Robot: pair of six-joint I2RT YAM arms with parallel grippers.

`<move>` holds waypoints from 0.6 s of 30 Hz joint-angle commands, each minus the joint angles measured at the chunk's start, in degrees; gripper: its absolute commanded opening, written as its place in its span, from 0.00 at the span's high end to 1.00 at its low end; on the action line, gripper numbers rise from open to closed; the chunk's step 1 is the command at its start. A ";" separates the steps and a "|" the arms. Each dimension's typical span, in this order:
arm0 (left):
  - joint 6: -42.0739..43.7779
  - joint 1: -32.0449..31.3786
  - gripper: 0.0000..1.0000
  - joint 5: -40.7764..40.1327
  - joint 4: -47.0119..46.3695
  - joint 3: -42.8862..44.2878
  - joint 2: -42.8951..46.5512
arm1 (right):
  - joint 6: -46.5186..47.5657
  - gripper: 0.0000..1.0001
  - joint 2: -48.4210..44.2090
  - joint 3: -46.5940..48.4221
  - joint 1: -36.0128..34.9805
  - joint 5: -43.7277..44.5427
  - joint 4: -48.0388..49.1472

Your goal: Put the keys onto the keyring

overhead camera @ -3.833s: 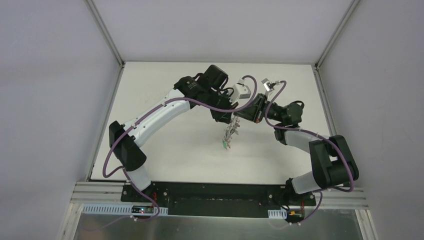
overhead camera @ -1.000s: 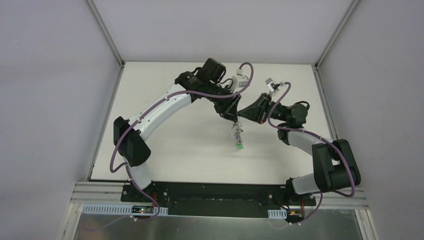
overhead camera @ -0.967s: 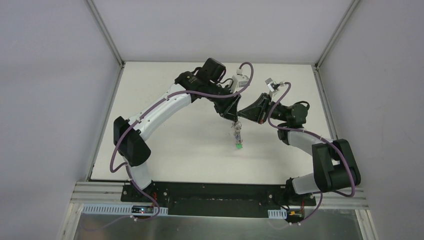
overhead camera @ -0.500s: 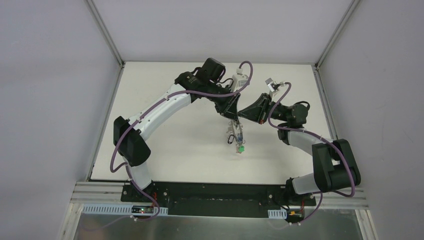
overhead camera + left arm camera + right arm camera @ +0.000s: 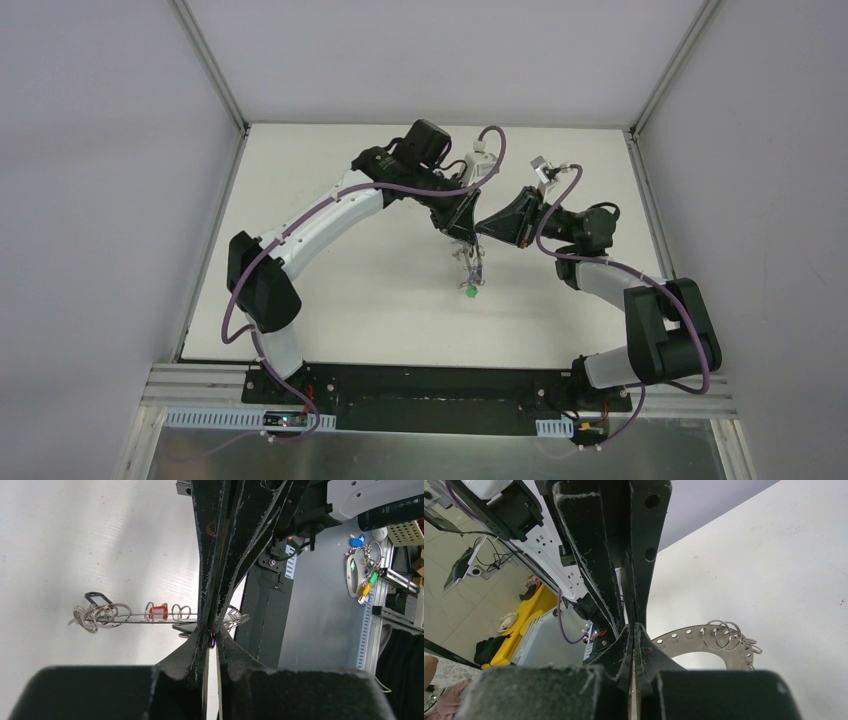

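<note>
Just now the left pincer (image 5: 210,633) has drawn in from a wider gape to a thin slit. It is clenched, with something small and dark nipped at its tips; whether that is a key or the ring itself I cannot tell. Right across those tips runs the keyring (image 5: 135,622), seen edge-on as a thin grey line and, as far as I can judge, off the counter (image 5: 90,540).

Just beyond, meeting the left tips nose to nose, the right pincer (image 5: 634,630) is clamped tight on the keyring, as it was a second ago. From its own camera the ring curves away as a grey band pierced with small holes, with split rings bunched at the far end.

Farther along the wire sit a red tag (image 5: 157,613) and then a black tag (image 5: 97,598) among the keys (image 5: 92,616).

From above, the bundle trails from the two pincers, and its green tag (image 5: 468,292) has swung a little toward the left arm's side. To my mind the ring is now pinned at two neighbouring spots, which steadies it for threading or a hand-over. No loose key shows on the counter in either wrist view.
</note>
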State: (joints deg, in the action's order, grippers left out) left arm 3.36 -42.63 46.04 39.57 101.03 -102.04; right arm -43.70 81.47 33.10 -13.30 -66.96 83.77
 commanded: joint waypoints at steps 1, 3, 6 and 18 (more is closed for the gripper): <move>-0.45 0.43 0.96 2.38 -1.34 -0.32 1.38 | -0.27 1.00 -1.58 1.95 0.20 0.69 4.21; -0.45 0.57 1.00 2.70 -1.34 -0.23 1.41 | -0.09 1.00 -1.50 1.83 0.28 0.69 4.15; -0.39 0.86 1.00 2.83 -1.22 -0.23 1.57 | 0.28 1.00 -1.37 1.79 0.41 0.69 3.92; 4.48 1.30 1.00 -1.42 4.24 0.99 3.57 | 2.20 1.00 -1.17 1.53 0.89 -1.65 4.04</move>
State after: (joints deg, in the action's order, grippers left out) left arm 5.10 -41.95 46.09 40.12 100.95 -101.97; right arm -42.74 81.47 33.10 -12.99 -67.59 83.77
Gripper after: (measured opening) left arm 0.019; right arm 0.004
